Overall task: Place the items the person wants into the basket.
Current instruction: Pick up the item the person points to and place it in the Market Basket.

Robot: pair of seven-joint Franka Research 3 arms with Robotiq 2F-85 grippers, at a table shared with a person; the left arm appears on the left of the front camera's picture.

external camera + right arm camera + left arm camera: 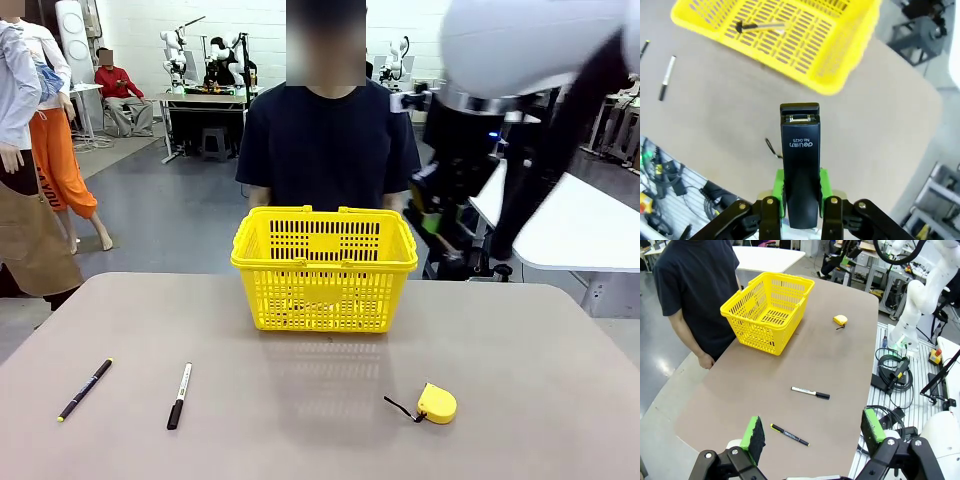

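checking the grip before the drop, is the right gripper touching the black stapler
Touching. The right wrist view shows the right gripper shut on the black stapler, its green pads pressed against both sides of the body.

basket [320,300] far-centre | pen [85,389] left of marker [180,396] | tape measure [436,403] right

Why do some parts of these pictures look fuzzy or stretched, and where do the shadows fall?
Front view: the white right robot arm, close to the lens, is smeared by its own motion; the yellow plastic lattice basket casts only a faint, soft shadow towards the camera, so the light is diffuse. Left wrist view: sharp, with wide-angle stretching. Right wrist view: the black stapler between the green-padded fingers is crisp; the basket beyond is smeared.
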